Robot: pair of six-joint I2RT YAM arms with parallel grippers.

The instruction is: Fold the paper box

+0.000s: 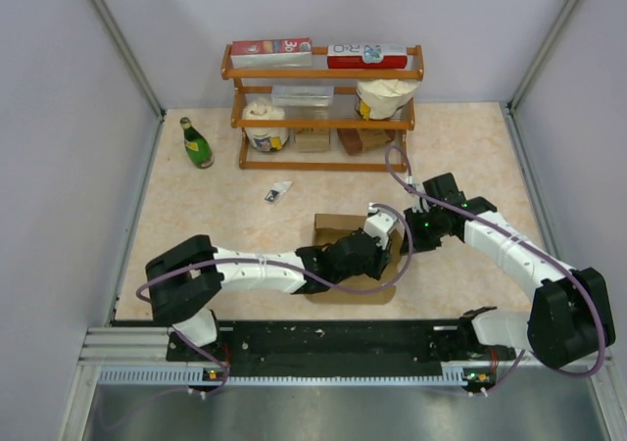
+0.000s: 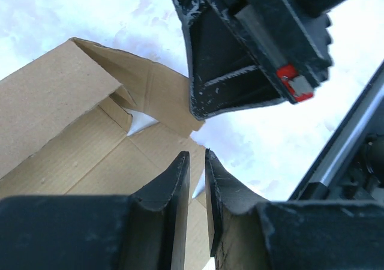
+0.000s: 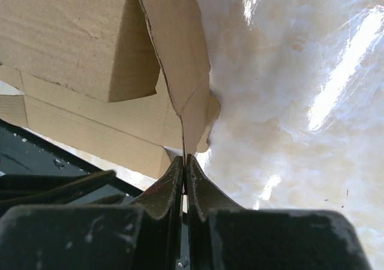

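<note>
Beige tabletop (image 1: 196, 216) carried the paper box (image 1: 331, 227).
Right pincer (image 3: 184, 165) clamped its flap (image 3: 186, 72); left pincer (image 2: 197, 168) nearly closed, grip indeterminate.

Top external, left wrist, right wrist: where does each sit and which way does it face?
Top external: high behind the robot, facing down at the table; left arm and right arm meet at the paper box.
Left wrist: on the left arm, along the left gripper onto the box's flaps; the right arm's finger overhead.
Right wrist: facing along the right gripper, pinched on a flap edge.
Shared: all see the box.
</note>
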